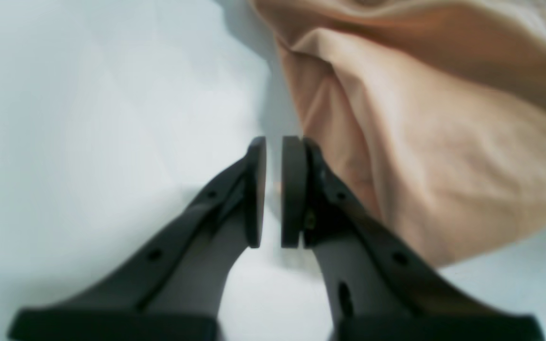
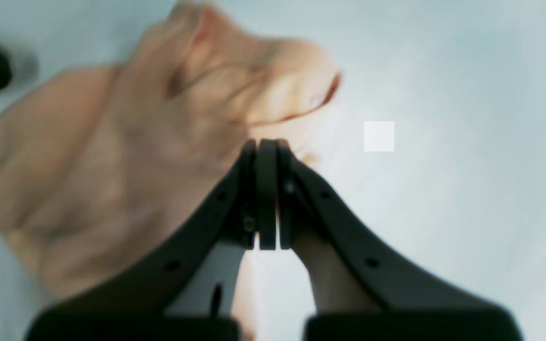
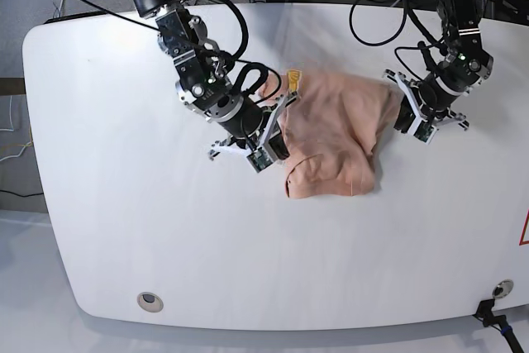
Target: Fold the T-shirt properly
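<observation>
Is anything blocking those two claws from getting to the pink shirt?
Nothing visible. The left gripper sits right beside the T-shirt edge, only bare table around it. The right gripper is already above the cloth's edge.

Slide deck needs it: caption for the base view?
Two arms flank a crumpled peach T-shirt on a white table.

T-shirt [image 2: 126, 156] motion-blurred; right tool [image 2: 267, 194] hides its edge.

T-shirt [image 3: 335, 142] on table [image 3: 124, 204], betw. claws
</observation>
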You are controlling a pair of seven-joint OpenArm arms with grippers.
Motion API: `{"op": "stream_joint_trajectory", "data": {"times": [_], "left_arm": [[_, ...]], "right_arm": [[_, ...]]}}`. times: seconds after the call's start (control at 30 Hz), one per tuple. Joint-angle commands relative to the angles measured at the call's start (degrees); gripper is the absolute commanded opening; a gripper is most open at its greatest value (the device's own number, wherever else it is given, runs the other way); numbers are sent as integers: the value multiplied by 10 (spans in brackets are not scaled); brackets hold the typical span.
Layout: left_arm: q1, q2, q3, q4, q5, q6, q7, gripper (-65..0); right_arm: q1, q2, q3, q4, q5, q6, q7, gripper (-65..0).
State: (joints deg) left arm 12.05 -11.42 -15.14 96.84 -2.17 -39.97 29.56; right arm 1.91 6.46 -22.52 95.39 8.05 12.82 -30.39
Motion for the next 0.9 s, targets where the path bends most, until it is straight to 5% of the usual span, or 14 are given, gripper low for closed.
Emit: {"op": "stream_joint_trajectory", "data": {"times": [0.0,0.27,0.37,0.67,0.87], "left_arm": [[8,-6,-7,22,-7,0,-40,-605],[116,4,-31,83,-9,0,-120,-608],[140,35,-79,83,-9,0,-162,-608],[210,49,-122,87,-11,0,-235,-609],[281,50,-126,111,-35,0,-235,-609]], "right_arm": [[-4,-3,3,53,-26,1,21,-650],[-120,-2,4,166,-139,1,26,-650],[-168,-3,34,169,-173,-18,80,-650],[-283,0,191,168,-171,-21,235,-650],[-360,-1,270,168,-83,-20,283,-650]]}}
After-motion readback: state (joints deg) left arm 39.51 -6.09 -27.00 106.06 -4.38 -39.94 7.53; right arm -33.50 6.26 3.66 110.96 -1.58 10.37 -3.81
